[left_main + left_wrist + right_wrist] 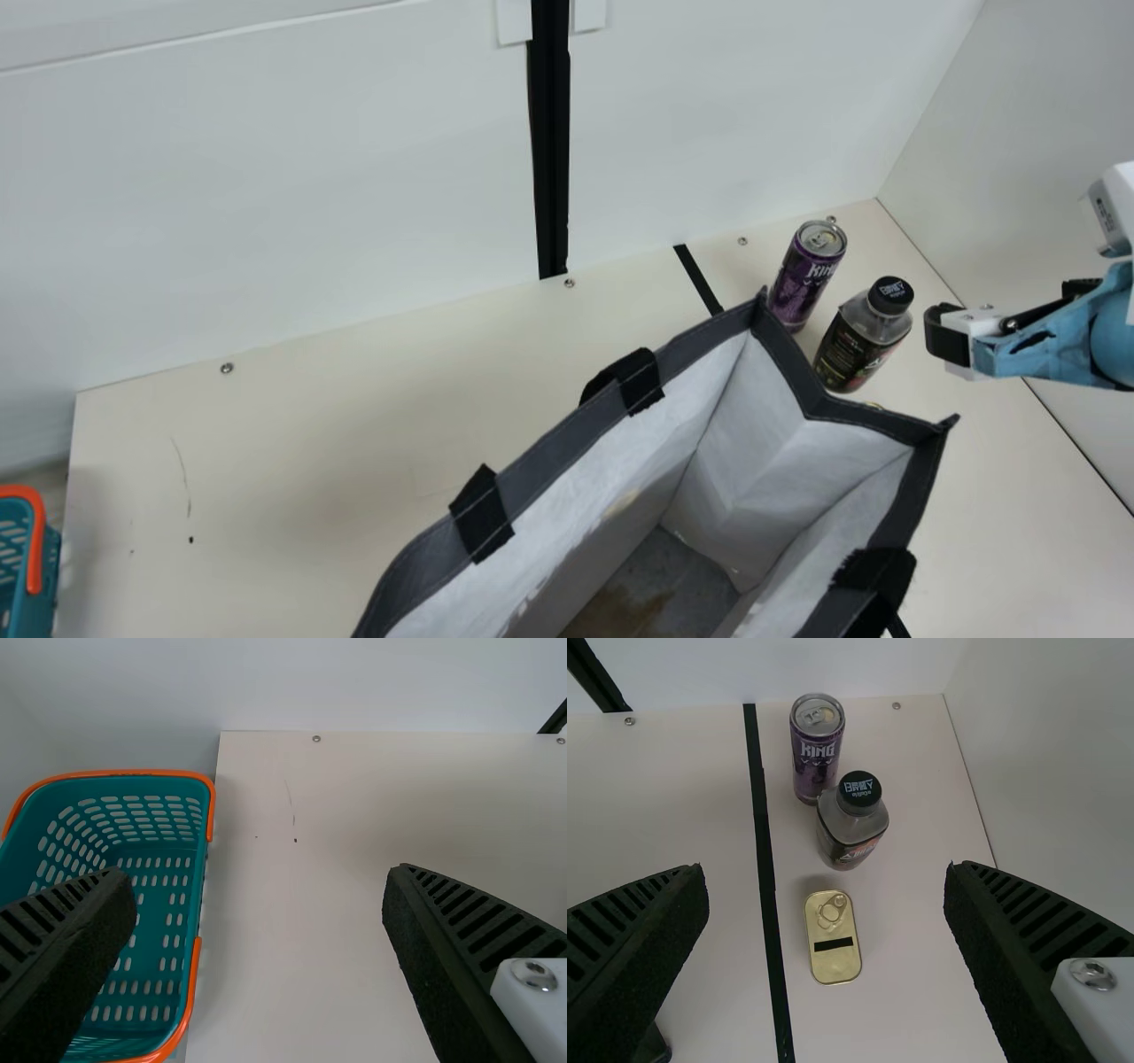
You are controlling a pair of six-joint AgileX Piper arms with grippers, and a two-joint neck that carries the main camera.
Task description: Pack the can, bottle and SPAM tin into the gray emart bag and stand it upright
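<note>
Gray fabric trim was stitched around the rim of the emart bag [567,446], its mouth facing up and held wide by pale, creased inner walls; black webbing was sewn over the trim, and brown blotches were spread across its gray base. Beyond one corner, the purple metal can [802,275], with its silvery top, was stood upright on the smooth cream counter [354,416]. Just beside it was set the bottle [855,341], clear-shouldered, black-capped and wrapped in a dark label. By the main view, a mere glint of gold was given past the rim; by the right wrist view, the SPAM tin [833,936] was shown whole, laid flat, round-cornered, with a ring pull, near the bottle and beside a black strip [767,877]. Slotted teal plastic and orange handles were revealed in the left wrist view, where the basket's [146,904] inside was seen; in the main view, its corner was caught. Both the left gripper [259,870] and the right gripper [944,337] were spread wide, with nothing held between their ribbed fingers.
</note>
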